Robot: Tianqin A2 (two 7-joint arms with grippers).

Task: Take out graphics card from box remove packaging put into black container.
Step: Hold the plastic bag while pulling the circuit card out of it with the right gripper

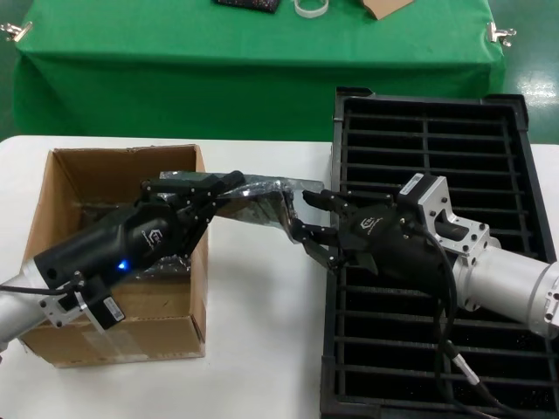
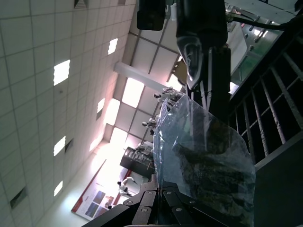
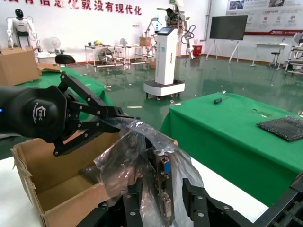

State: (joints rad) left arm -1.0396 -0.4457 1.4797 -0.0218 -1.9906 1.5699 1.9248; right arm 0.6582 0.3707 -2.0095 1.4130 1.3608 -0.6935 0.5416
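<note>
Pinched in the left jaws: the packaging (image 1: 262, 196), with the graphics card (image 3: 163, 182) inside, stretched lengthwise from one gripper to the other. Right gripper (image 1: 319, 229) closing on the bracket end; left gripper (image 1: 205, 194) nipping the opposite bag edge. Held above the bench (image 1: 262, 349), between the box (image 1: 105, 253) and the black container (image 1: 428, 148). Likely next: right jaws shutting on the bracket end.

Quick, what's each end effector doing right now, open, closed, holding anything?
Left end effector: closed on the packaging at its box-side end.
Right end effector: closing on the other end, graphics card inside.
</note>
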